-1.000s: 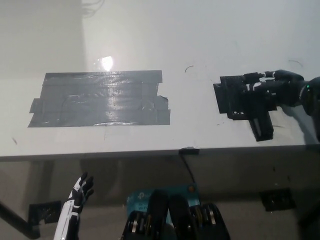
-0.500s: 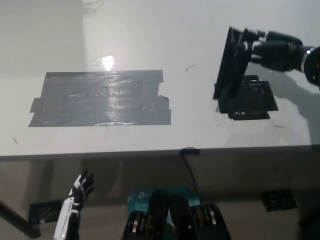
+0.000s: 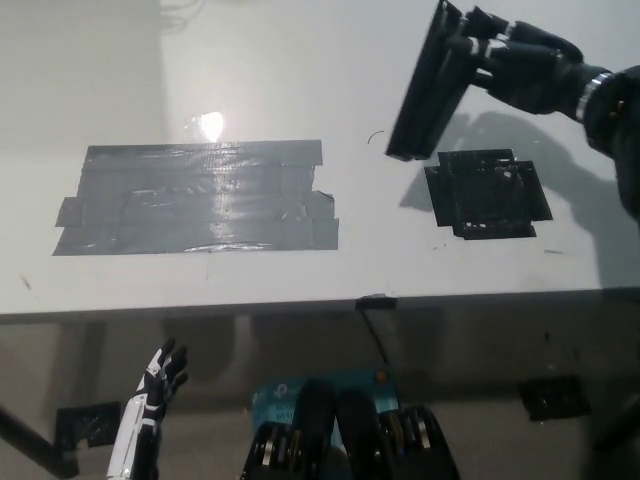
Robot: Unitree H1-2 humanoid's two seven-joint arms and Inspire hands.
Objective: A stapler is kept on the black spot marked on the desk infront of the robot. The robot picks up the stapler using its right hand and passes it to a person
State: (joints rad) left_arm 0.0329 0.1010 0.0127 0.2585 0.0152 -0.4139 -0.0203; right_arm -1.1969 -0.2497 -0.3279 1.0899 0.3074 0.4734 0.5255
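Observation:
My black right hand is shut on a long black stapler, held in the air at the upper right. The stapler hangs tilted, its lower end pointing down-left above the white desk. Below it lies the black tape spot, bare, with the stapler's shadow falling beside it. My white left hand rests low at the bottom left, below the desk's front edge, its fingers spread apart and holding nothing.
A large patch of grey tape covers the desk's left-middle part. The desk's front edge runs across the picture, with a small black clip on it. Dark floor and desk legs lie below.
My right hand has lifted the stapler off the black spot and carried it up and slightly left. The spot is now uncovered. The left hand has stayed put.

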